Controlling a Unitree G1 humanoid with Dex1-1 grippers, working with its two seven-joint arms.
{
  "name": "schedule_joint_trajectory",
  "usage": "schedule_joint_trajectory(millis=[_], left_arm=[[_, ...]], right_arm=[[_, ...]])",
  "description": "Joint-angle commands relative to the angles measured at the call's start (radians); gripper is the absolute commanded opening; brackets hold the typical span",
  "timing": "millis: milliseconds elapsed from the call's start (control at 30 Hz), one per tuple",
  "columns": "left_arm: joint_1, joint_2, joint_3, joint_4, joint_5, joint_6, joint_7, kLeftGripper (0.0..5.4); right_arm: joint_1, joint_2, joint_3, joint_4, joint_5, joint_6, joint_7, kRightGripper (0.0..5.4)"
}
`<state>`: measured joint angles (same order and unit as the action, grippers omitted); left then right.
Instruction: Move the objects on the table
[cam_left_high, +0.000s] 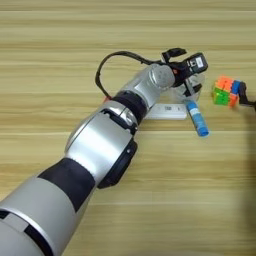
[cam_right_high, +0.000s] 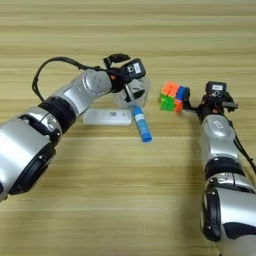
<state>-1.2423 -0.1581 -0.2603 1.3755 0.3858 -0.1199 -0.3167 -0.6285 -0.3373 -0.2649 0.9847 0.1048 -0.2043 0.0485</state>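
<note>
The left arm reaches diagonally across the tabletop (cam_left_high: 60, 70), its hand (cam_left_high: 192, 82) over the clear tape roll (cam_left_high: 186, 92). The flat white rectangular bar (cam_left_high: 167, 111) lies beside the blue-and-white stick (cam_left_high: 198, 119). The multicoloured puzzle cube (cam_left_high: 226, 91) sits near the right edge, touched by a black finger (cam_left_high: 243, 92).

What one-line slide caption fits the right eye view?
Left gripper over the clear tape roll, right gripper beside the puzzle cube, on the wooden table.

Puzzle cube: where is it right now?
The multicoloured puzzle cube sits right of centre on the table, against the right tool, right of the blue-and-white stick.
</note>
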Motion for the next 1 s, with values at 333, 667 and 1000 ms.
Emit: schedule_joint_trajectory(millis=[333,667,1000], left_arm=[[0.024,-0.127,0.019,0.007,-0.003,0.021,0.002,5.39],[0.01,-0.105,0.067,-0.002,-0.038,0.002,-0.003,5.39],[-0.016,-0.033,0.168,-0.016,-0.123,-0.016,0.005,5.39]], right_arm=[[0.01,0.025,0.017,-0.027,0.001,0.022,0.01,5.4],[0.059,0.05,0.03,-0.192,0.003,0.047,0.002,5.4],[0.12,0.066,0.044,-0.366,-0.006,0.102,-0.013,5.4]])
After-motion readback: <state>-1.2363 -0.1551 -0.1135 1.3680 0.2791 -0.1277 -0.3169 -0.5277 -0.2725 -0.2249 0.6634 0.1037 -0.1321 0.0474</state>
